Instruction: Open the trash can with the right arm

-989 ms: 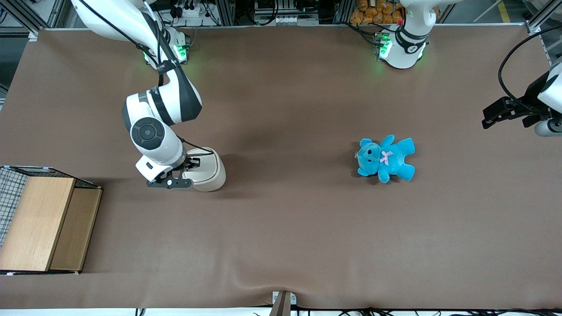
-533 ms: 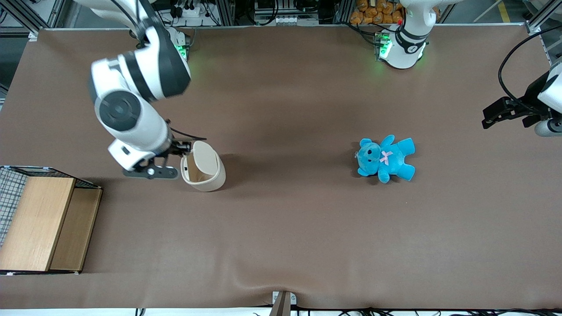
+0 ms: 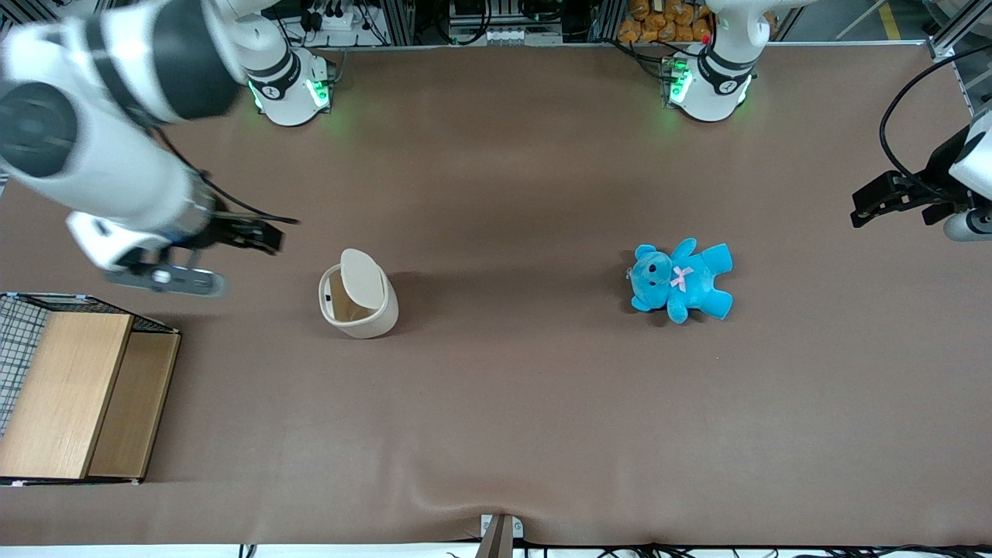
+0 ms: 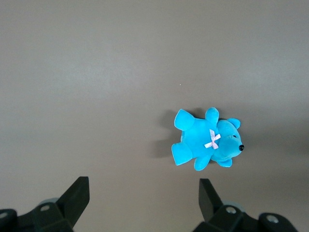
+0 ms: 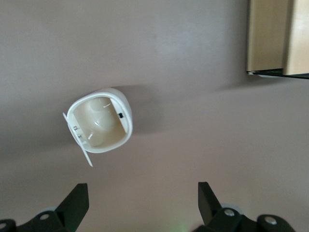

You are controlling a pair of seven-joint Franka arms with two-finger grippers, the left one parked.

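The cream-white trash can [image 3: 370, 318] stands on the brown table with its flat lid [image 3: 364, 277] tipped up on its hinge, so the tan inside shows. In the right wrist view the trash can [image 5: 99, 126] is seen from above, its mouth uncovered and its lid [image 5: 77, 144] edge-on. The right arm's black gripper [image 3: 262, 235] is open and empty. It hangs well above the table, apart from the can, toward the working arm's end. In the wrist view the gripper [image 5: 142, 208] has its fingers [image 5: 76, 202] set wide apart over bare table.
A wooden box [image 3: 77, 395] with a wire basket [image 3: 17, 341] beside it stands at the working arm's end, nearer the front camera; the box also shows in the right wrist view [image 5: 275, 36]. A blue teddy [image 3: 680, 279] lies toward the parked arm's end, also in the left wrist view [image 4: 207, 142].
The gripper was at the can's lid, then swung the lid up. It has since let go, risen and drawn away toward the working arm's end. The lid stays up.
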